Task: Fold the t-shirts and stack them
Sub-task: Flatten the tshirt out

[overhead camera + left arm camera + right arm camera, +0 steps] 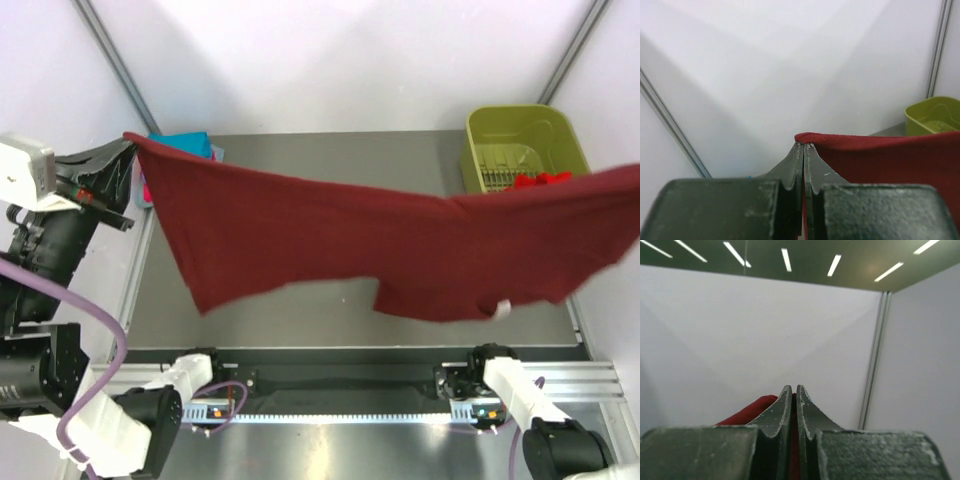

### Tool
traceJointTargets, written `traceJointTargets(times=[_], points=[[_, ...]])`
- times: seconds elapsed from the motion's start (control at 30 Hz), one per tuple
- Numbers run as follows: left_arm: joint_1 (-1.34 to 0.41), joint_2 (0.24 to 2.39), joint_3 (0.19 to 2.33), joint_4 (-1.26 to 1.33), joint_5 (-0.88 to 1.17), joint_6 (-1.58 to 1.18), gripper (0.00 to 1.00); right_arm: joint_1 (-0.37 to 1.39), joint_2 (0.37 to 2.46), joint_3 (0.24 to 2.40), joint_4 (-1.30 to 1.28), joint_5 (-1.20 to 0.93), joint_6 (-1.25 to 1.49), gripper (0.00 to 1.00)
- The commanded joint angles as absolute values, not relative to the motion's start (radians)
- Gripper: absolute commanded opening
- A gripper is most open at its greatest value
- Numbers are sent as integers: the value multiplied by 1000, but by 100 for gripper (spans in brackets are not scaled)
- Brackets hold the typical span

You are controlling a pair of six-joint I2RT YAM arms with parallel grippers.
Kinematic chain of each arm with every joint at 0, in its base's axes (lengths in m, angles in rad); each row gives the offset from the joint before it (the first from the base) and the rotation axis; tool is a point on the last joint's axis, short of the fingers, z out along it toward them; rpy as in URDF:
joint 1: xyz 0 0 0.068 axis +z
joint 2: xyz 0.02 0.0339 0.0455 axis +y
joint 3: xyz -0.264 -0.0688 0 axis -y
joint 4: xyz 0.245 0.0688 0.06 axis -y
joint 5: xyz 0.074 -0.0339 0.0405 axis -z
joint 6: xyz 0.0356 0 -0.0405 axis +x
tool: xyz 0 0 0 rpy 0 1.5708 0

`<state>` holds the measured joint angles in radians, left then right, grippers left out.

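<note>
The dark maroon t-shirt (380, 240) hangs stretched in the air across the whole table, held at both ends. My left gripper (128, 143) is shut on its left corner, raised at the far left; in the left wrist view (805, 146) the maroon cloth (890, 160) runs off to the right from the fingertips. My right gripper is outside the top view at the right edge; in the right wrist view (793, 388) it is shut on maroon cloth (747, 412). A bright red t-shirt (540, 181) lies in the basket. A teal t-shirt (185, 144) lies at the back left, with pink-red cloth (144, 190) under it.
The olive-green plastic basket (522, 125) stands at the back right corner of the table; it also shows in the left wrist view (935, 115). White walls with metal posts enclose the table. A white label (503, 309) hangs at the shirt's lower edge.
</note>
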<state>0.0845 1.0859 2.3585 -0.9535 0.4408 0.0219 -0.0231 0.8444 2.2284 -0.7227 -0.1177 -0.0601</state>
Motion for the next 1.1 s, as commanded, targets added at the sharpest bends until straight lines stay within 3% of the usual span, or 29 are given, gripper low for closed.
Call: traceJointTargets(times=[0.0,0.2,0.43,0.77,0.9,1.07], points=[[91,1126,2346,-936,396,34,0,-40,887,2286,-733,-68,-95,0],[91,1204,2208,-824,356,18,0,-34,939,2140,-605,-63,-95,0],[91,1368,1987,-726,345,98,0,-34,1067,1815,-378,-90,-112,0],[48,1701,1707,-520,354,230,0,-8,1543,1752,-327,-224,-95,0],[38,1891,1797,-520,339,258,0,43,1784,1837,-351,-206,-141,0],[9,2202,2179,-630,301,287,0,98,2035,2029,-354,-160,-201,0]])
